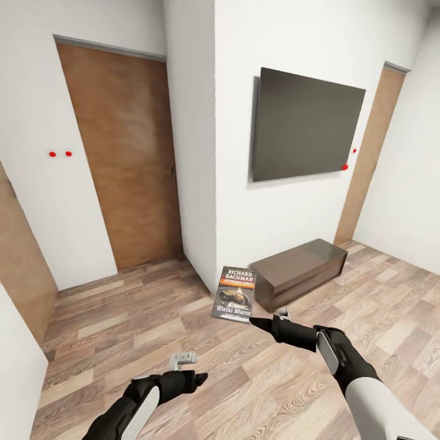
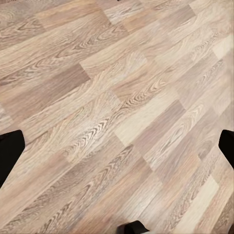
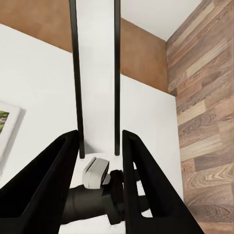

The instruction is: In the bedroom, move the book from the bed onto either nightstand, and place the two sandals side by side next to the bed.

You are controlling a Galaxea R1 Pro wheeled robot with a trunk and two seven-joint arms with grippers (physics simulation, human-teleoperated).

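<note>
The book [image 1: 235, 294], a dark paperback with an orange band and white lettering, hangs upright above the wood floor. My right gripper [image 1: 255, 321] is shut on its lower edge. In the right wrist view the book [image 3: 97, 73] shows edge-on, white pages between dark covers, clamped between the two black fingers [image 3: 48, 185]. My left gripper [image 1: 197, 378] hovers low over the floor, open and empty; its fingertips [image 2: 9, 152] sit far apart in the left wrist view. The bed, the nightstands and the sandals are out of view.
A long low dark TV cabinet [image 1: 299, 272] stands against the wall just beyond the book, under a wall-mounted screen [image 1: 305, 125]. A wall corner [image 1: 201, 256] juts out left of it. Wooden doors stand at the left [image 1: 122, 159] and far right [image 1: 373, 153].
</note>
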